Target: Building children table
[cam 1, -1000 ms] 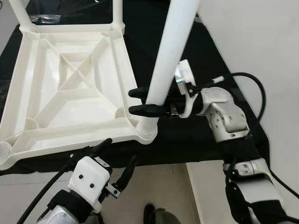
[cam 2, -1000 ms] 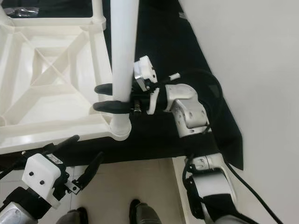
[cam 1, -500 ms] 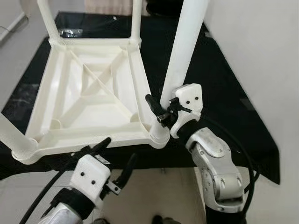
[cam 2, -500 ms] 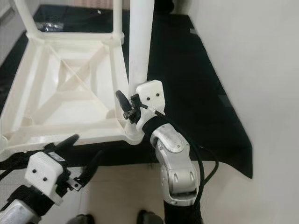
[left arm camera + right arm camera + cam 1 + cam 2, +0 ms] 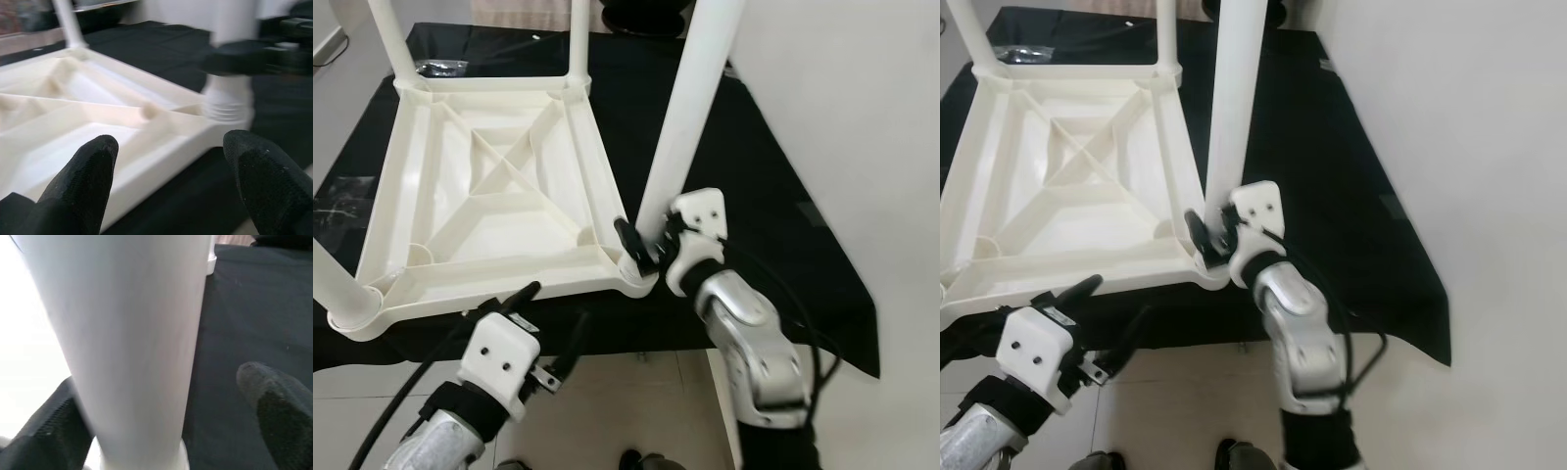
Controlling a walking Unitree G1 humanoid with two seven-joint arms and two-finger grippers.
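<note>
- The left pincer (image 5: 548, 328) hangs a little above table height, just short of the near edge of the tabletop; its black fingers (image 5: 85, 178) are spread apart and grip nothing.
- The white children's tabletop (image 5: 480, 196) lies upside down on a black cloth (image 5: 764, 215), ribbed underside up, with legs standing in its corners.
- The near right leg (image 5: 690, 108) rises from its corner socket (image 5: 641, 279).
- The right pincer (image 5: 646, 240) sits at this leg's base with one finger on each side; I cannot tell whether they press it.
</note>
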